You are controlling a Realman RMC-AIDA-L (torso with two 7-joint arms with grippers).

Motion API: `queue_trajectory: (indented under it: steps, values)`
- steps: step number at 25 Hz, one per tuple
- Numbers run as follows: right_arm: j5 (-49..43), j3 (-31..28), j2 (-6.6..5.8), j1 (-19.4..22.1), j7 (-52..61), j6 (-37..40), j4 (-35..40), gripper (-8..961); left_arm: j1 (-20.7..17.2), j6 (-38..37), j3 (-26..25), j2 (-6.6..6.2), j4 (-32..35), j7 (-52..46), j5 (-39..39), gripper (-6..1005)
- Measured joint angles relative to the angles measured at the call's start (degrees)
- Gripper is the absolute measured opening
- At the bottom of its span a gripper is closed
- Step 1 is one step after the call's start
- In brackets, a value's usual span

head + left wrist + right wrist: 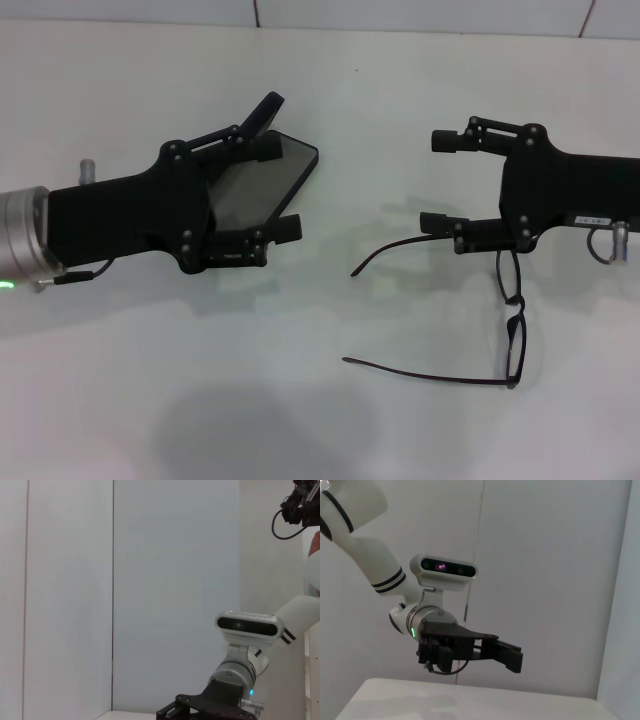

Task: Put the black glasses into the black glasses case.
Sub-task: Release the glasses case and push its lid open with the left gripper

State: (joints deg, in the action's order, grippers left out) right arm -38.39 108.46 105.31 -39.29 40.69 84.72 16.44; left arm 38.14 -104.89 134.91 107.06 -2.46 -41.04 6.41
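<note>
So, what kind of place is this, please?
Probably a robot test bench or lab: a bare white table, plain pale wall panels behind it, and only the black glasses and the black glasses case below the two robot hands.

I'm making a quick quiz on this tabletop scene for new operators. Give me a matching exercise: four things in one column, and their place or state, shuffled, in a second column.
Things:
1. black glasses
2. black glasses case
3. left gripper
4. right gripper

Places or states:
A. open, above the table just beside the spectacle frame
B. lying on the white table with temple arms unfolded
C. open, fingers spread above the case
D. below the left arm's two fingers, on the left half of the table

Pairs: 1-B, 2-D, 3-C, 4-A
</note>
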Motion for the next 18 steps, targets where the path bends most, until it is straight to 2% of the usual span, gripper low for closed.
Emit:
queue_trajectory:
  steps: [18]
  values:
    - [0.0, -0.5, 0.1, 0.8, 0.0, 0.1, 0.6, 829, 0.6, 1.4, 0.0, 0.17, 0.0, -1.0, -0.4, 874]
